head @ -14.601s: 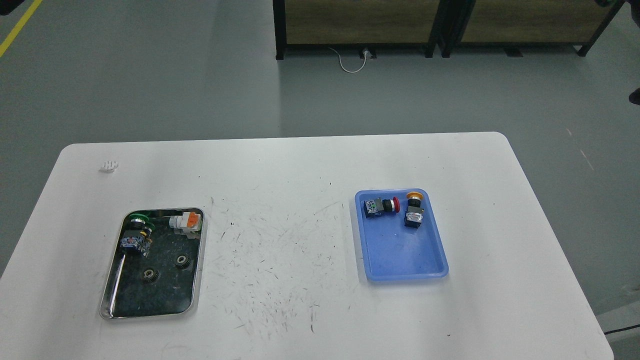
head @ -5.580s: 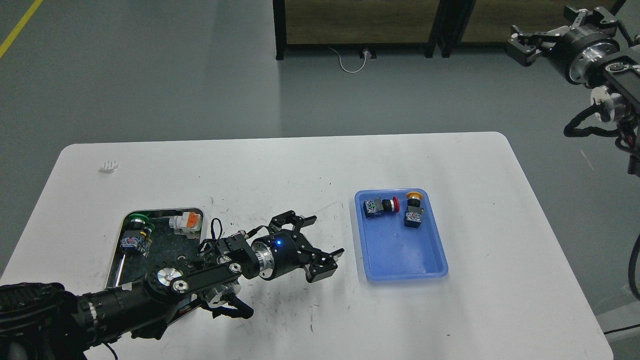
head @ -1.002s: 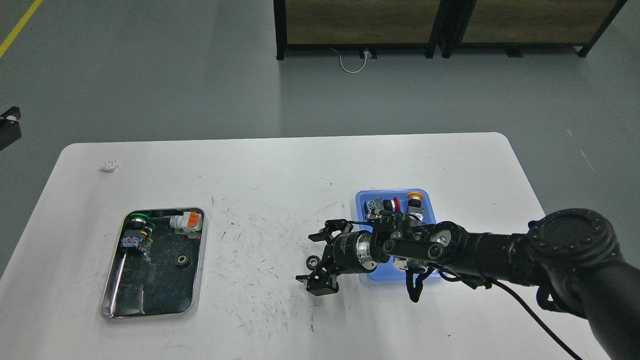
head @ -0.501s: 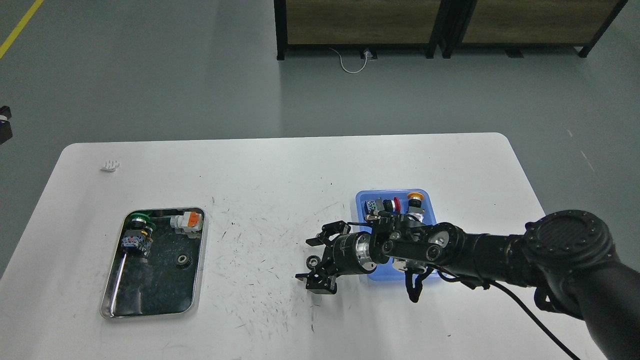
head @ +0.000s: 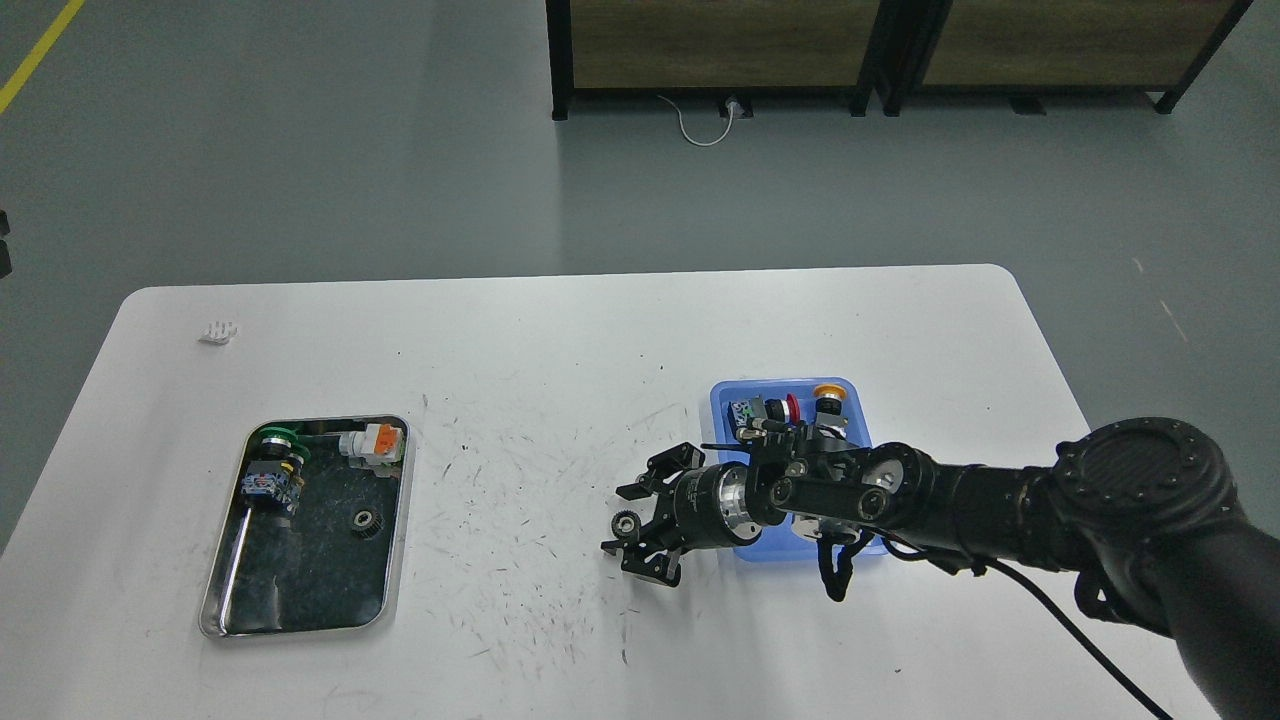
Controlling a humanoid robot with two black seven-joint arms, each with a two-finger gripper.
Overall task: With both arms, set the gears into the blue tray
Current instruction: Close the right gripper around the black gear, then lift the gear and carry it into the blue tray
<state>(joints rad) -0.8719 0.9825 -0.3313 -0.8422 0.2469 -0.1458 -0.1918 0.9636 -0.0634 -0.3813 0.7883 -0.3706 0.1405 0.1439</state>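
One gear (head: 627, 524) lies on the white table, left of the blue tray (head: 722, 400). My right gripper (head: 618, 518) reaches in from the right across the tray's front. It is open, with one finger above and one finger below this gear, and neither pinches it. A second gear (head: 366, 521) rests on the dark bottom of the steel tray (head: 396, 560) at the left. Of my left arm only a dark sliver (head: 3, 245) shows at the left edge, too little to read its gripper. My right arm hides much of the blue tray.
A red-capped switch (head: 789, 405) and a yellow-capped switch (head: 827, 392) lie at the blue tray's far end. In the steel tray are a green-capped switch (head: 275, 455) and an orange and white part (head: 375, 440). A small white object (head: 218, 332) sits at the far left.
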